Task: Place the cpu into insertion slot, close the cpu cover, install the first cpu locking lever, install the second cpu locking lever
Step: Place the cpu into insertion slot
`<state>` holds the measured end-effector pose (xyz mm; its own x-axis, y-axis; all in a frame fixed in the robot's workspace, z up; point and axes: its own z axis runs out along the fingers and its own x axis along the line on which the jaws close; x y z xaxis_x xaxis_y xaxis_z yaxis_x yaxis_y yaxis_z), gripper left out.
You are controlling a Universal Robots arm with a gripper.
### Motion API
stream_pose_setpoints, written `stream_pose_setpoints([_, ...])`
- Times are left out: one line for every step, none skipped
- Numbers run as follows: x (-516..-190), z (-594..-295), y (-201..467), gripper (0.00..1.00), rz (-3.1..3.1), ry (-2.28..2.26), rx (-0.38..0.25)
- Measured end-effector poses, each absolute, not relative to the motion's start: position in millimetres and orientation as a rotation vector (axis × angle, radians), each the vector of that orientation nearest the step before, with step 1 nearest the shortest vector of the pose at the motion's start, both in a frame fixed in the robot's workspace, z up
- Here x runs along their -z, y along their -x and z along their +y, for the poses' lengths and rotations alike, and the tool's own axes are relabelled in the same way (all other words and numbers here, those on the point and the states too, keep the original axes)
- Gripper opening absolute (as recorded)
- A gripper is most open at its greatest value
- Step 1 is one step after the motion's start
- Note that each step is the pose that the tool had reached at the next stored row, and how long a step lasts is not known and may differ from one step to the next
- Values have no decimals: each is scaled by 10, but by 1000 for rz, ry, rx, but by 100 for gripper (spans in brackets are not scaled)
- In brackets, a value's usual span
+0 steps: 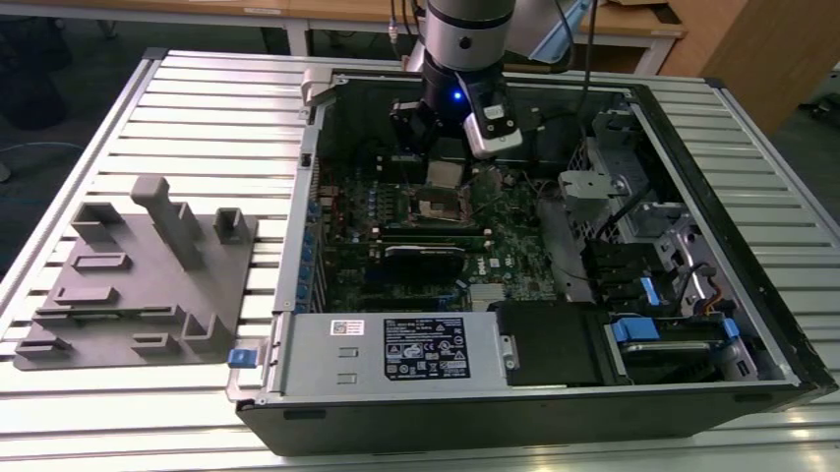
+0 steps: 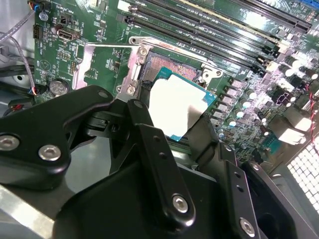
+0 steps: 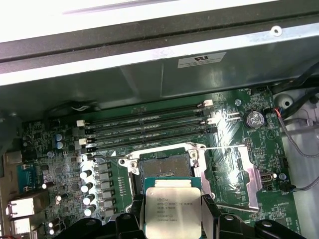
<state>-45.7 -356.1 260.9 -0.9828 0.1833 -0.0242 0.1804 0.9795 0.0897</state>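
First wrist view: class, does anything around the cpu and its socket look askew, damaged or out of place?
Nothing stands out. The gripper holds the cpu by two opposite edges, roughly square to the open insertion slot and not seated in it. No damage or loose parts show on the circuit board around it.

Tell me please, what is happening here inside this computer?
A robot arm reaches into the open computer case. Its claw is shut on the cpu, gripping it by two opposite edges, close to the insertion slot on the green motherboard. The chip is not yet seated: the slot's dark centre lies uncovered.
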Motion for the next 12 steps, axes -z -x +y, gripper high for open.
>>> stream_pose_setpoints([-2609,-3561,457,54,3093,-286,-136])
stream_pose_setpoints([-2609,-3561,457,54,3093,-287,-136])
stream_pose_setpoints([-2609,-3561,457,54,3093,-288,-136])
stream_pose_setpoints([-2609,-3561,457,54,3093,-290,-135])
stream_pose_setpoints([-2609,-3561,457,54,3092,-291,-136])
stream_pose_setpoints([-2609,-3561,457,54,3092,-293,-135])
stream_pose_setpoints([-2609,-3561,457,54,3092,-294,-135])
stream_pose_setpoints([-2609,-3561,457,54,3092,-295,-136])
stream_pose_setpoints([-2609,-3561,457,54,3092,-297,-135])
stream_pose_setpoints([-2609,-3561,457,54,3092,-298,-136])
stream_pose_setpoints([-2609,-3561,457,54,3091,-300,-135])
stream_pose_setpoints([-2609,-3561,457,54,3091,-301,-135])
